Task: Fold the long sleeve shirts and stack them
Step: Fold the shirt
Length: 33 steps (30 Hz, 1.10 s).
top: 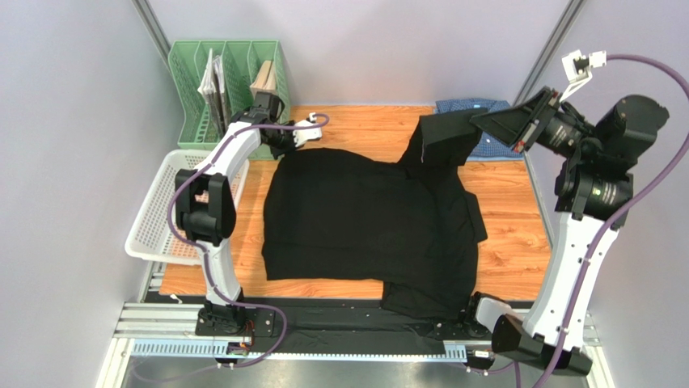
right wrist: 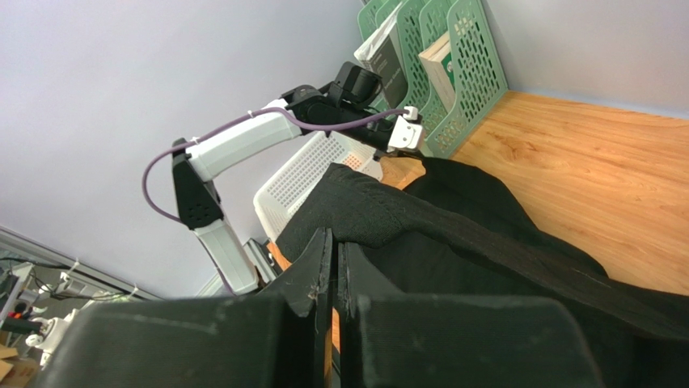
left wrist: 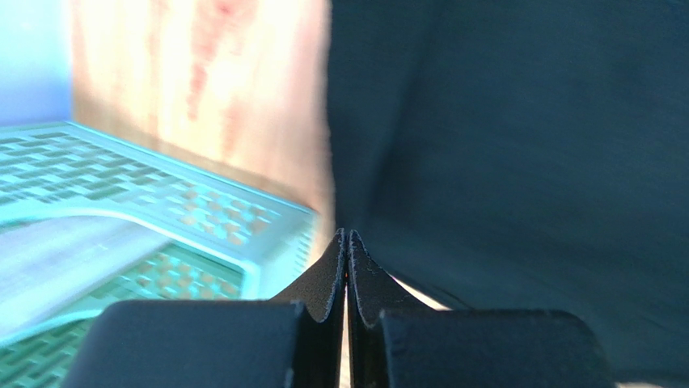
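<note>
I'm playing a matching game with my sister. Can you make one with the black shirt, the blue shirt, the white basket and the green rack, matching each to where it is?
Things:
1. black shirt
2. blue shirt
3. white basket
4. green rack

Places:
A. far left corner
B. left side, nearer than the rack
C. spread over the middle
D. far right corner, partly hidden

Pairs: 1-C, 2-D, 3-B, 4-A
</note>
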### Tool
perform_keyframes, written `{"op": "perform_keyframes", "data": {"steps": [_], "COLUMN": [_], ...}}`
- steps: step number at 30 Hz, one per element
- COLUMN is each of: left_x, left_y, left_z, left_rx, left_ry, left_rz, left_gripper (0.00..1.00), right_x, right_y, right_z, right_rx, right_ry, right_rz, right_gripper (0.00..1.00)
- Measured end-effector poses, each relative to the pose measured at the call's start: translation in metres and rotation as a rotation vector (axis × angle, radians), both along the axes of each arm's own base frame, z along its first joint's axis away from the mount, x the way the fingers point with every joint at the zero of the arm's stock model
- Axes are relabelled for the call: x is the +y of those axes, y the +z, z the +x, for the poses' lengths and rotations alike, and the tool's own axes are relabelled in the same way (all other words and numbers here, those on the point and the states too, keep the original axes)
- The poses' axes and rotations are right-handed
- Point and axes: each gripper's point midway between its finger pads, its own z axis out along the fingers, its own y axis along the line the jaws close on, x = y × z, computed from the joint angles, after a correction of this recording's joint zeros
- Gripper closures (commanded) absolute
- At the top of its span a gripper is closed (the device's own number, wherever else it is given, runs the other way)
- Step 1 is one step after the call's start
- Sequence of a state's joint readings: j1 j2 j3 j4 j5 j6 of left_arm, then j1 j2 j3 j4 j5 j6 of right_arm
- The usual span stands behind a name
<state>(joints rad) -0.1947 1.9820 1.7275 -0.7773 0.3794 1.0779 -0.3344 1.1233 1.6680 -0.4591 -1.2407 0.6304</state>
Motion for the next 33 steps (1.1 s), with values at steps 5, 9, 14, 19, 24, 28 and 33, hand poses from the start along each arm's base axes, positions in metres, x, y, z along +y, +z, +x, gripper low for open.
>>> {"op": "perform_keyframes", "data": {"steps": [5,9,14,19,24,28,33], "left_x": [0.006,0.008,0.011,0.010,0.002,-0.008,-0.016], "left_y": [0.001,-0.010,-0.034,-0.042,-0.012,0.030,0.054], "left_z": [-0.039,-0.059,-0.079,-0.089,-0.071,-0.038,0.000], "left_rx": [0.025,0.061,0.128,0.161,0.115,-0.011,-0.116], "left_ry": [-0.027,-0.041,-0.065,-0.080,-0.045,-0.034,-0.054], "left_rz": [0.004,0.011,0.034,0.029,-0.038,-0.093,-0.108], "left_gripper": [1.00,1.00,1.00,0.76,0.38,0.19,0.15], "right_x": [0.005,0.011,0.017,0.022,0.022,0.011,-0.002], "right_y": [-0.018,-0.047,-0.074,-0.085,-0.083,-0.074,-0.084], "right_z": [-0.028,-0.046,-0.070,-0.093,-0.114,-0.120,-0.136], "right_rx": [0.018,0.075,0.118,0.121,-0.002,-0.186,-0.265], "right_ry": [-0.009,-0.007,-0.017,-0.032,-0.078,-0.179,-0.277], "right_rz": [-0.013,-0.019,-0.060,-0.118,-0.267,-0.458,-0.606], "right_gripper": [1.00,1.00,1.00,1.00,1.00,1.00,1.00]}}
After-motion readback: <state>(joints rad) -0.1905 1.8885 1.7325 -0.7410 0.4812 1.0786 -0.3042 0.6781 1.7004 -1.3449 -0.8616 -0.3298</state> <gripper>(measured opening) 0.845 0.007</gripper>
